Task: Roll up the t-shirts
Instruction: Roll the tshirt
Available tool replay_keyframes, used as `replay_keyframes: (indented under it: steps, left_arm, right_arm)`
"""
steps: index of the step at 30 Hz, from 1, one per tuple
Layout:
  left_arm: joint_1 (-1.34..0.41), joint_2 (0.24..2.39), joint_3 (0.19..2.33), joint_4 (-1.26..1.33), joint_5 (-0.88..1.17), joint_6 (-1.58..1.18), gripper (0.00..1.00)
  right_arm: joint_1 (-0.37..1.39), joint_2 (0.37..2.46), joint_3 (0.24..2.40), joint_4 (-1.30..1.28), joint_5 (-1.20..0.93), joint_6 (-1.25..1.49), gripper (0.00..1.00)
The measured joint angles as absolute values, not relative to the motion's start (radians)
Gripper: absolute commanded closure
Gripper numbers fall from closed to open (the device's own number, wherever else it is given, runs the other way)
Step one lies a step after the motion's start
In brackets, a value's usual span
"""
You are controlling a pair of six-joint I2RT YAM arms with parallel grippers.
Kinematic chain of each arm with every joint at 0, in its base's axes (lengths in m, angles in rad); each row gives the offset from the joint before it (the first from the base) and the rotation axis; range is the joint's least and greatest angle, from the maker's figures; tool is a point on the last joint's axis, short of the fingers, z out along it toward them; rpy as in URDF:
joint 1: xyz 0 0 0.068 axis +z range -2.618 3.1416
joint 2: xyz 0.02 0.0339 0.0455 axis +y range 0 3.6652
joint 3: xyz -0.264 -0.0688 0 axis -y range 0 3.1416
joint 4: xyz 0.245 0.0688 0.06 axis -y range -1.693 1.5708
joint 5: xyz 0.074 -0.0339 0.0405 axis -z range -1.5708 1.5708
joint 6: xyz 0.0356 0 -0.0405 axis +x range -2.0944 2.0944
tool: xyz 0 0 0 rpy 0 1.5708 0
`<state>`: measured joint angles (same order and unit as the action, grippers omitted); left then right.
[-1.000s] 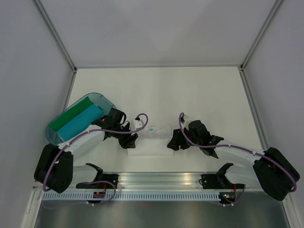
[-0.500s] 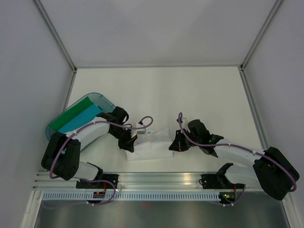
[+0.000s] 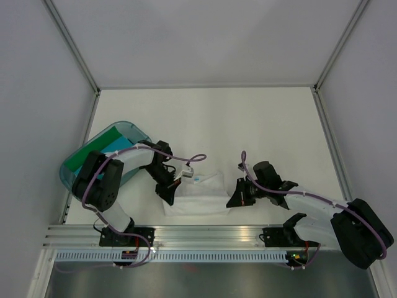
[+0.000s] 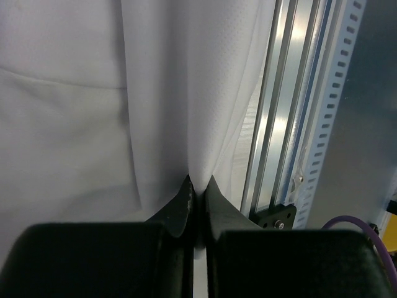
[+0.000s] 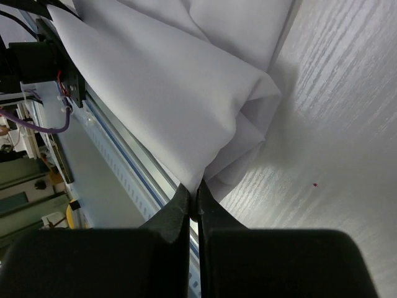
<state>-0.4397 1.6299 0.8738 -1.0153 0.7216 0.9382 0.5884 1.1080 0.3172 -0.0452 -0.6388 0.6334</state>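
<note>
Near edge of the bench (image 3: 248,124): the white t-shirt (image 3: 197,194) lies bunched between the two arms, just beside the aluminium rail (image 3: 211,233), with its blue neck label (image 3: 197,179) on the far side.
Left side: the left tool (image 4: 197,186) is pressed together on a fold of white cloth at the shirt's left end.
Right side: the right tool (image 5: 189,197) is pressed together too, pinching the shirt's right-hand edge low over the bench.
Just changed: a second ago neither tool had closed on the cloth. Now both are clamped, both arms have drawn in toward the rail, and the shirt has come a little nearer with them.
Meaning for the task: the two-handed grasp looks made. This reads as pulling the shirt straight before rolling, and no roll shows in it yet.
Left rear: a green roll (image 3: 85,155) and a turquoise roll (image 3: 116,143) sit side by side in the teal tub (image 3: 67,177).
Risk: such thin pinches may slip, and cloth this close to the rail could catch on it.
</note>
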Motion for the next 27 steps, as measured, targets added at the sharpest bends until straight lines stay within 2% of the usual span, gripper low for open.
replay_keyframes:
  steps: [5,7,9,10,15,16,19,27]
  left_arm:
    - [-0.433,1.715,0.898,-1.019,0.737,0.941,0.98]
    - [-0.429,1.72,0.899,-1.02,0.739,0.941,0.92]
    - [-0.427,1.72,0.899,-1.016,0.739,0.941,0.86]
    - [-0.427,1.72,0.898,-1.014,0.739,0.941,0.82]
    - [-0.427,1.715,0.891,-0.991,0.735,0.927,0.76]
    - [-0.427,1.71,0.889,-0.987,0.735,0.923,0.75]
    - [-0.427,1.7,0.883,-0.979,0.731,0.919,0.72]
    - [-0.421,1.689,0.881,-0.963,0.713,0.907,0.6]
  right_arm:
    - [0.579,1.159,0.287,0.036,-0.658,0.68,1.0]
    - [0.578,1.172,0.287,0.05,-0.657,0.683,0.99]
    - [0.577,1.18,0.289,0.05,-0.652,0.683,0.95]
    - [0.577,1.181,0.291,0.049,-0.646,0.681,0.89]
    - [0.573,1.198,0.305,0.043,-0.602,0.665,0.71]
    - [0.57,1.201,0.309,0.036,-0.59,0.658,0.63]
    - [0.569,1.208,0.327,0.01,-0.555,0.631,0.54]
    - [0.567,1.103,0.455,-0.177,-0.382,0.517,0.4]
